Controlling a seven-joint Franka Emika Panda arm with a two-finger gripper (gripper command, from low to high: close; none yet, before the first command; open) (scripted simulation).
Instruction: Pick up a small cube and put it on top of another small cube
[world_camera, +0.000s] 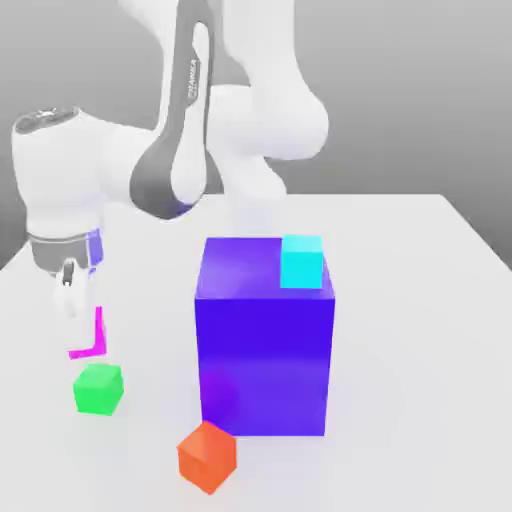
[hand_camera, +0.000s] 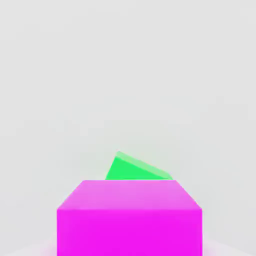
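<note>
Orange-red cube (world_camera: 207, 458) foremost | fingers (world_camera: 78, 318) clenched on magenta cube (hand_camera: 129, 233) | (green cube (world_camera: 98, 389) near it)

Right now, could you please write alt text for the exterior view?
A white robot hand grips a magenta cube near a green cube. A cyan cube sits on a big blue-purple cube, with an orange-red cube nearby.

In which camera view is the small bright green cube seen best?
The exterior view: there the small bright green cube appears whole, with nothing in front. The hand view gives only its upper part, behind the magenta cube.
</note>
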